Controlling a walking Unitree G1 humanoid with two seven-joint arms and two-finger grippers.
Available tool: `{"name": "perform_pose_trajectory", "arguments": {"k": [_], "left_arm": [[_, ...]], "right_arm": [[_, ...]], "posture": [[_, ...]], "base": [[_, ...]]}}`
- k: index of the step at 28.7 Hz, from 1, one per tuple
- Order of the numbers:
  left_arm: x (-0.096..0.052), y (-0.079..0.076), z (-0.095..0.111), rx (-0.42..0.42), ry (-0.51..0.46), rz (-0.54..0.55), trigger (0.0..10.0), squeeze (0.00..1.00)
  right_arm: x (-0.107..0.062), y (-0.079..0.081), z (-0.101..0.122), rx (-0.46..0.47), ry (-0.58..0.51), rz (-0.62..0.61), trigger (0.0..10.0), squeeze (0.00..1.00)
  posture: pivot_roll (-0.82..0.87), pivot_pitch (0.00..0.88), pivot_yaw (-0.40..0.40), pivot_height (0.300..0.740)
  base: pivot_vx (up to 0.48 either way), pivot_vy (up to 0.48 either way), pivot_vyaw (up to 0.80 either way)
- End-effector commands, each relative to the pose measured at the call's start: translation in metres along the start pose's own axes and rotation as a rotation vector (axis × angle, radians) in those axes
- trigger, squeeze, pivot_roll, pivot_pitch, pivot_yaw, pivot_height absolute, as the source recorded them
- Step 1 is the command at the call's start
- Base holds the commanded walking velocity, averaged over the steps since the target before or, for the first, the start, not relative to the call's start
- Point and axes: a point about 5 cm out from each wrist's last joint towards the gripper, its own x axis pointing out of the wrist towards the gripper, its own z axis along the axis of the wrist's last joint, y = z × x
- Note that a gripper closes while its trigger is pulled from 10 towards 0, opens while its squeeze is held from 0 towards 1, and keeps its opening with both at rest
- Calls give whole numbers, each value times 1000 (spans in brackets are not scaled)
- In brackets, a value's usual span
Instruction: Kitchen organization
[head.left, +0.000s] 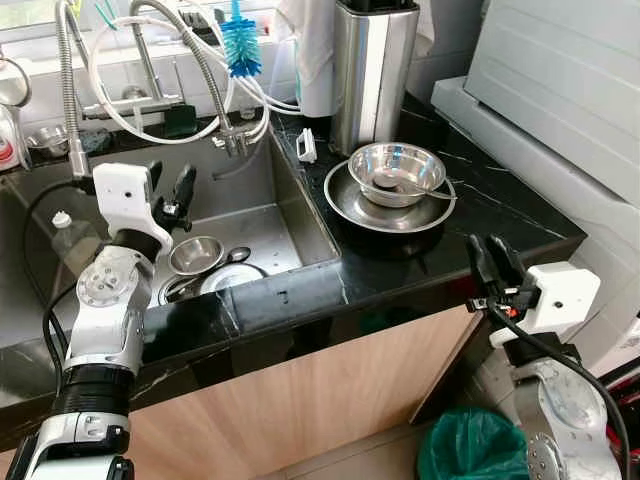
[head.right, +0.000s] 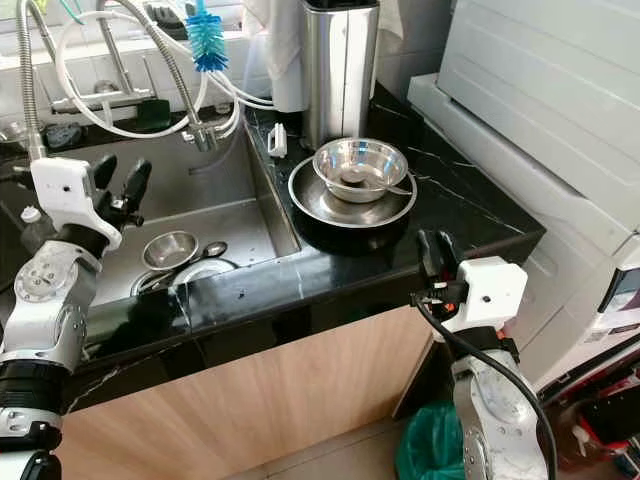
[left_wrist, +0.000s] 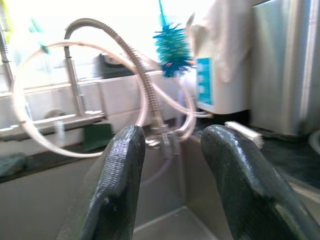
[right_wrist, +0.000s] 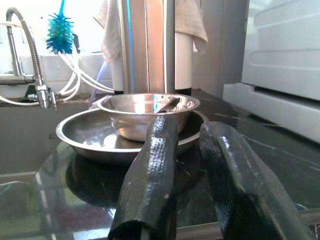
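Observation:
A steel bowl (head.left: 397, 170) with a spoon in it sits on a wide steel plate (head.left: 345, 205) on the black counter, right of the sink (head.left: 262, 180). On the sink floor lie a small steel bowl (head.left: 196, 254), a ladle (head.left: 238, 256) and a plate (head.left: 232, 278). My left gripper (head.left: 170, 188) hangs open above the sink's left part, over the small bowl, holding nothing. Off the counter's front right corner, my right gripper (head.left: 492, 262) points at the bowl and plate (right_wrist: 95, 135). Its fingers (right_wrist: 155, 165) are a little apart and empty.
A tall steel canister (head.left: 372, 70) stands behind the plate, with a small white brush (head.left: 307, 146) beside it. A blue bottle brush (head.left: 240, 45) and looping faucet hoses (head.left: 215, 90) hang over the sink. A plastic bottle (head.left: 70, 235) stands at the left. A green bin bag (head.left: 475, 445) is on the floor.

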Motion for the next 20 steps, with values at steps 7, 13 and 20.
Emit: {"name": "perform_pose_trajectory", "arguments": {"k": [7, 13, 20], "left_arm": [[-24, -29, -11, -58, 58, -46, 10000, 0], [-30, -31, -3, -57, 50, -56, 10000, 0], [-29, -29, -1, -32, 53, -59, 10000, 0]], "right_arm": [[13, 2, -5, -16, 2, 67, 10000, 1000], [19, 0, -3, -31, -10, 85, 10000, 1000], [25, -1, -7, -50, -10, 110, 10000, 1000]], "posture": [[6, 40, 37, 740], [22, 40, 30, 740], [22, 40, 32, 740]], "base": [[0, 0, 0], [0, 0, 0], [0, 0, 0]]}}
